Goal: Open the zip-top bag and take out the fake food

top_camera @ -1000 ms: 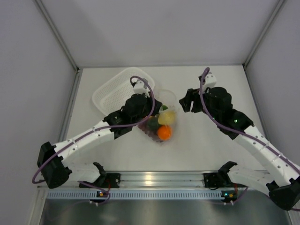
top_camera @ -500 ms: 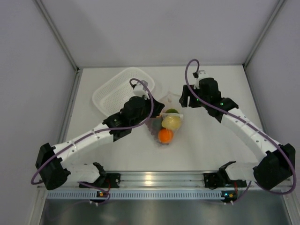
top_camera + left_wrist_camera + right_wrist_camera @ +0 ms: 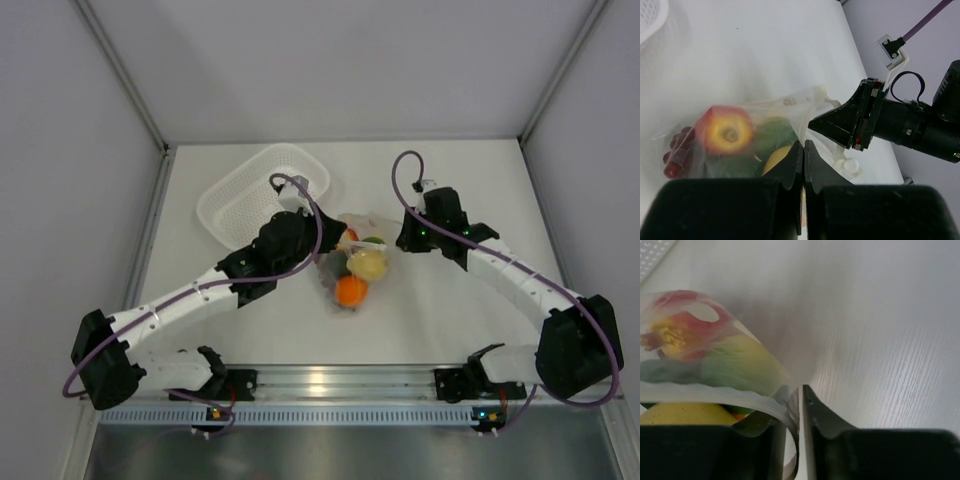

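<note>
Item: zip-top bag (image 3: 352, 262), centre of top view, fake food (image 3: 725, 131) inside. My left gripper (image 3: 803, 146) pinches its film and right gripper (image 3: 800, 392) is closing on it. Step: opening. Next: pull apart steadily.

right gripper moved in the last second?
Yes. The right gripper has drawn away from the table's far edge, onto the right edge of the clear crinkly zip-top bag.
</note>
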